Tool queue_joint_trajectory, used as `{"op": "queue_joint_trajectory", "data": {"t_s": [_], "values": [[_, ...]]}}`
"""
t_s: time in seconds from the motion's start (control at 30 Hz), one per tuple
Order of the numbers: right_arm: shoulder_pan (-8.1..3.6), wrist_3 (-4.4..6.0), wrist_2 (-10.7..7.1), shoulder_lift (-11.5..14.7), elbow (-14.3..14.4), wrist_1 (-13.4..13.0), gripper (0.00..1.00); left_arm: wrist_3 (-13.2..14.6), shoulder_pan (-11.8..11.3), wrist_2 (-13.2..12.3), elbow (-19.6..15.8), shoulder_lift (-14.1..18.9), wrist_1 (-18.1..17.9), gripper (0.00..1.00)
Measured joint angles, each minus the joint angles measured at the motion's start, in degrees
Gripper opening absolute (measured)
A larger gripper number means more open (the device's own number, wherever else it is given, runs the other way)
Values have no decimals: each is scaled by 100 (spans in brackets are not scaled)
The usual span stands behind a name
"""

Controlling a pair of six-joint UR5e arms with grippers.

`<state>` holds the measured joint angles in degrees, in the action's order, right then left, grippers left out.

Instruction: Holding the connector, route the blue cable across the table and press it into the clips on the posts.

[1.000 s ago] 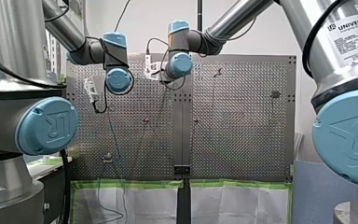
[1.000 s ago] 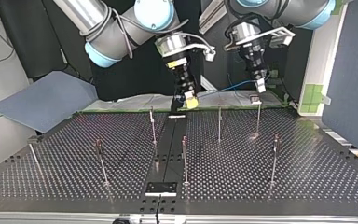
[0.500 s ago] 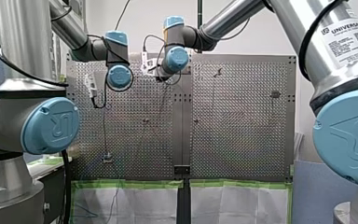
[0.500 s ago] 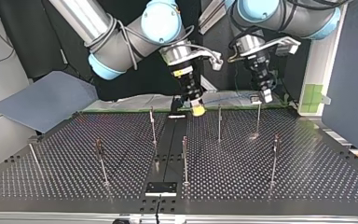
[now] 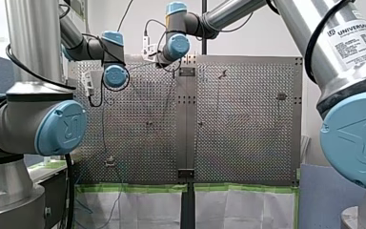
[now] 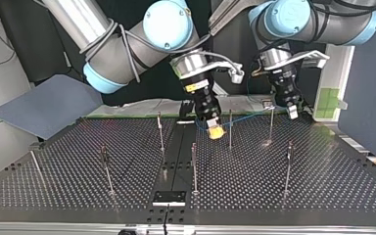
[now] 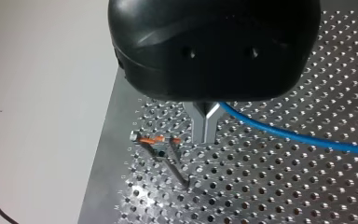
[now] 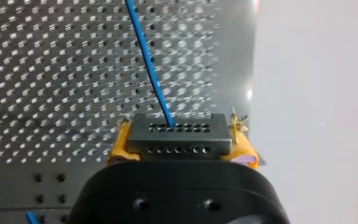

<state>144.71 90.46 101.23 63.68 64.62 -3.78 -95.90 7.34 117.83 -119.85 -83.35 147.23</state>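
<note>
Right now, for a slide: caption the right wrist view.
My right gripper clamps the dark connector between yellow pads, blue cable running ahead over the perforated table.

In the top view's centre my right gripper (image 6: pixel 216 131) is clamping the connector (image 8: pixel 177 135) between yellow pads; at upper right my left gripper (image 6: pixel 292 112) is pointing down, fingers together.

Left wrist view: black body of left gripper (image 7: pixel 205 137) covers finger roots. Blue cable (image 7: pixel 298 139) vanishes behind fingers (image 7: pixel 204 122), far end cut off by frame edge.
Right wrist view: lower part of connector (image 8: pixel 177 135) sunk behind body of right gripper (image 8: pixel 179 142). Pads (image 8: pixel 120 148) only yellow slivers.
Front view: both grippers hidden behind wrists of my left arm (image 5: pixel 114 76) and my right arm (image 5: pixel 176 45). Cable too thin to trace.
Top view: clips on posts (image 6: pixel 230 128) too small to make out.
</note>
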Motion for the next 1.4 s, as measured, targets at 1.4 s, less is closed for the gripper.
{"op": "queue_joint_trajectory", "data": {"t_s": [1.4], "values": [[24, 184, -100, -1346, -1464, 65, 0, -168, -836, -582, 854, -698, -123, 0]]}}
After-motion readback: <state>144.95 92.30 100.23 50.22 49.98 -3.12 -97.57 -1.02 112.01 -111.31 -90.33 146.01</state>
